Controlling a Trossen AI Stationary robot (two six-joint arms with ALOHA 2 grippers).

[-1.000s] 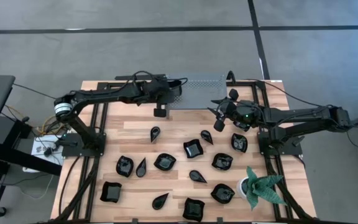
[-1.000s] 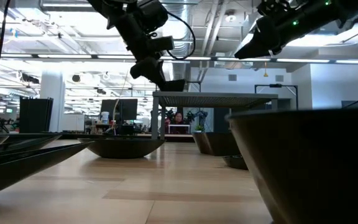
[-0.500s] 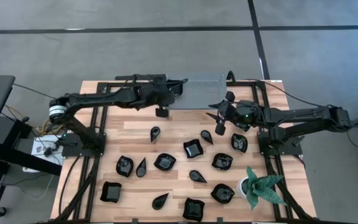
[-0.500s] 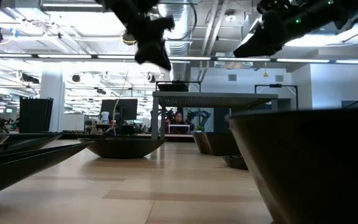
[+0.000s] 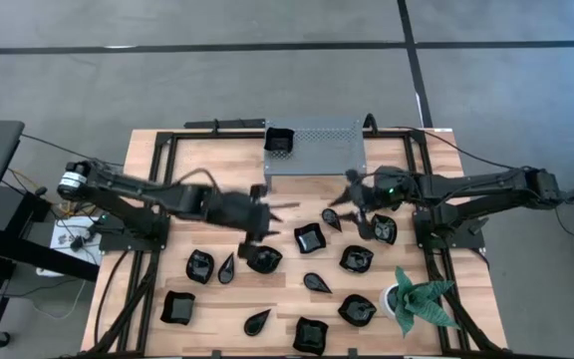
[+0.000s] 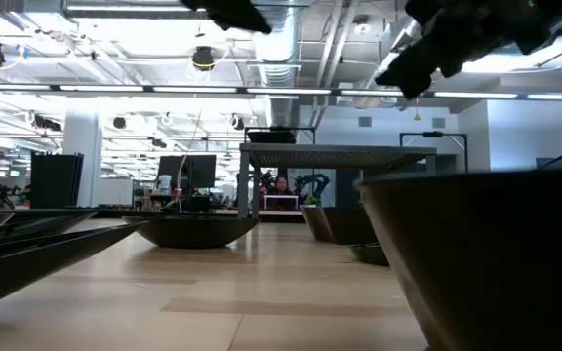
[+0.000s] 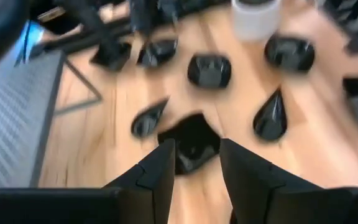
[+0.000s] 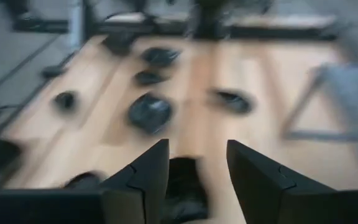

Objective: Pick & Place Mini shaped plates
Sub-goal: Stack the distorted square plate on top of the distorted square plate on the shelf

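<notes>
Several glossy black mini plates lie scattered on the wooden table [image 5: 207, 204]: squares, teardrops and wavy rounds. One square plate [image 5: 280, 141] sits on the left end of the grey perforated shelf [image 5: 322, 150] at the far edge. My left gripper [image 5: 268, 212] hovers open above the table's middle, with a square plate [image 7: 191, 134] lying on the wood below and ahead of its fingers. My right gripper [image 5: 351, 196] hangs open right of the middle, above a teardrop plate [image 5: 333, 216]. Neither gripper holds anything.
A green spiky plant [image 5: 423, 299] in a white pot [image 7: 253, 15] stands at the near right. The shelf [image 6: 340, 151] stands on legs above the table's far edge. Black frame rails run along both sides. Bare wood lies left of the shelf and at the near left.
My left gripper has let go of the square plate, which now rests on the shelf's left end. It then rose and swung quickly toward the near edge, over the middle plates. My right gripper has turned at the wrist and sunk slightly, staying open.
</notes>
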